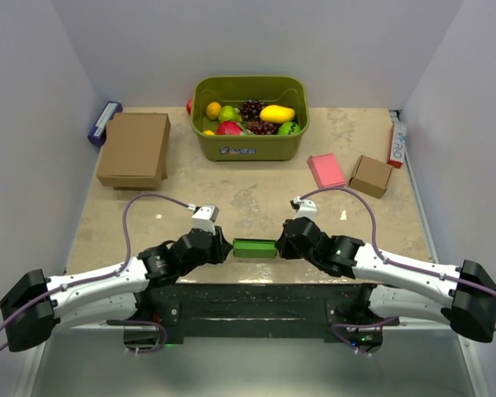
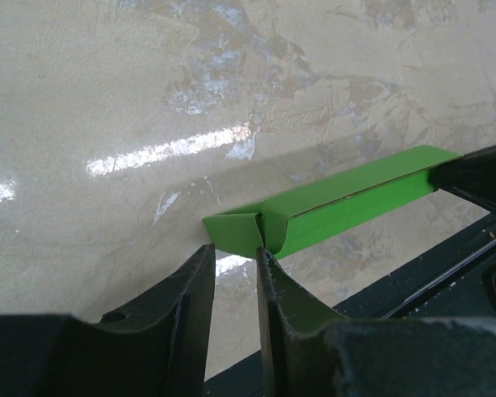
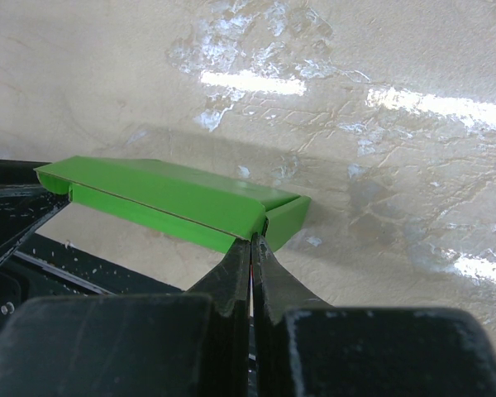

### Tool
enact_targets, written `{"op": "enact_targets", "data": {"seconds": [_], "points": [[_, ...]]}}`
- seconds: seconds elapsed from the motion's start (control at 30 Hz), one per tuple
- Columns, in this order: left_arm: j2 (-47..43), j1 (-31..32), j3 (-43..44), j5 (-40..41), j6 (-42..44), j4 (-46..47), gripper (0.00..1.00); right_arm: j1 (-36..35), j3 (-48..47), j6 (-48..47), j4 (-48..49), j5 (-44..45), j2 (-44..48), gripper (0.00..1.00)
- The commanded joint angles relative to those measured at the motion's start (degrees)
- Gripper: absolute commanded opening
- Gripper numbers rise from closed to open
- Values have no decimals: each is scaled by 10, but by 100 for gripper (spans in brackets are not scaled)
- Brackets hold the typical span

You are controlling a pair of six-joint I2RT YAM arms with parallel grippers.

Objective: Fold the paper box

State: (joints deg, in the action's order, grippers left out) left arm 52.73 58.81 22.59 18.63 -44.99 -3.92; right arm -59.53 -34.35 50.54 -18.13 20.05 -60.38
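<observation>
Top external: paper box [image 1: 254,247] at the table's [image 1: 256,198] near edge, between the grippers, long axis left-right; bare top beyond it up to the fruit bin [image 1: 250,145]; brown cardboard box [image 1: 135,149] well off left. Right gripper [image 3: 252,240] pressed together, pinching the box's right end; left gripper [image 2: 234,252] jaws slightly apart at the left end flap, cannot tell whether they grip it.

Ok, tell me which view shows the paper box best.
Right wrist: the paper box is close, its whole length and end flap clear. Left wrist shows it with the far end hidden; top external, only a small green strip.
</observation>
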Motion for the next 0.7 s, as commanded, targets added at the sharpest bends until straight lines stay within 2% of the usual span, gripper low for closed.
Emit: {"op": "enact_targets", "data": {"seconds": [0.0, 0.17, 0.2, 0.23, 0.33, 0.67], "points": [[14, 9, 11, 2, -7, 23, 31, -8, 27, 7, -63, -13, -21, 0], [-2, 9, 12, 8, -12, -1, 34, -8, 27, 8, -64, -14, -19, 0], [-13, 9, 16, 9, -12, -8, 36, -9, 27, 8, -64, -12, -20, 0], [-17, 9, 18, 10, -9, -23, 42, -9, 27, 7, -64, -13, -19, 0], [-28, 9, 36, 7, 8, -56, 46, -9, 26, 5, -64, -12, -18, 0], [21, 9, 92, -4, 63, -40, 45, -9, 27, 5, -65, -12, -15, 0]]}}
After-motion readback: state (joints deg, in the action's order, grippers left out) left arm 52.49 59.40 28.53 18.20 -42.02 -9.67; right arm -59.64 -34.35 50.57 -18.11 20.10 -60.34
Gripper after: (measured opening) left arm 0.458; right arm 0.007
